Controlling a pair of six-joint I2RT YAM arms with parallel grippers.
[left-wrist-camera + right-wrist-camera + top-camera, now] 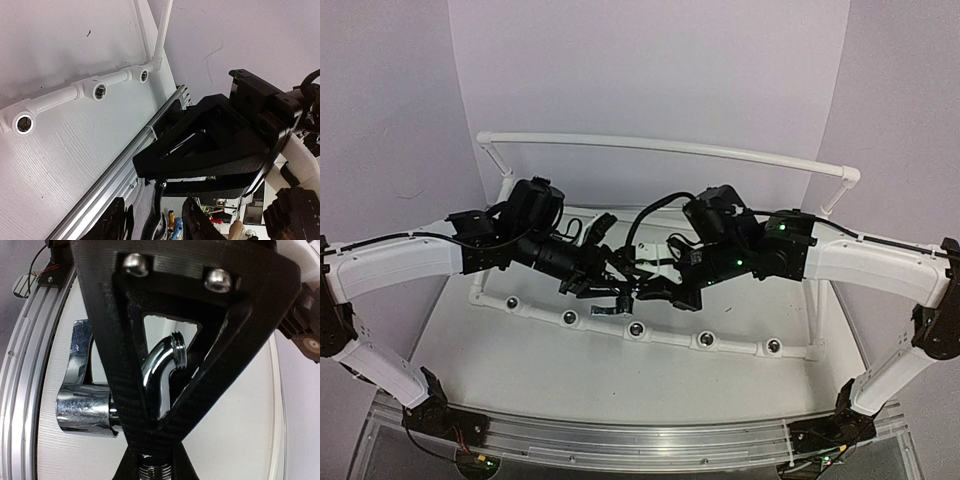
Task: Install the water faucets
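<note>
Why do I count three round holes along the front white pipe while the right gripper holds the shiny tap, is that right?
No, the front white pipe has five round holes, not three; the top view shows them. The right gripper does hold the shiny tap.

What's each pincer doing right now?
Left pincer: open, fingers apart around the shiny chrome curved metal faucet.
Right pincer: shut on that faucet.
</note>
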